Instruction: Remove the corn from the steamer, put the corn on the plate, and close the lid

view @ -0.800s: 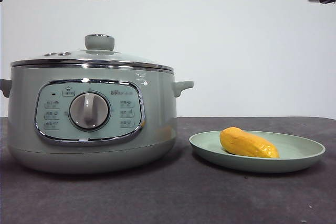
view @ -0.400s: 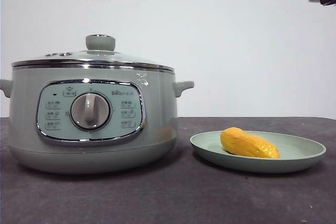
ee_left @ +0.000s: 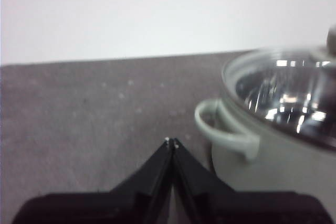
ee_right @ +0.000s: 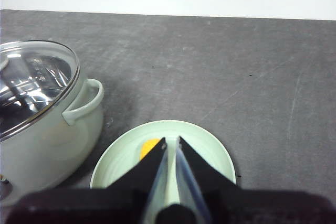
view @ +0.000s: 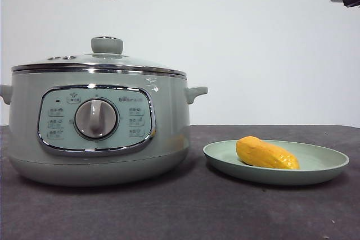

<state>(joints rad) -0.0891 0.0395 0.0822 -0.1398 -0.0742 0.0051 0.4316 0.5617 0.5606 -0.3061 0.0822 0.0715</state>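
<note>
Front view shows nothing but the left claw has moved this past second: corn (view: 266, 153) on plate (view: 326, 170), lid (view: 101, 60) seated on steamer (view: 95, 133), both claws clenched and empty — job looks done.

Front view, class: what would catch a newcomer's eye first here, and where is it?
The big sage-green steamer fills the left half of the table, its glass lid shut on top. Right of it, apart from the pot, the bright yellow-orange corn lies on the pale-green plate. The right gripper hangs above that plate.
</note>
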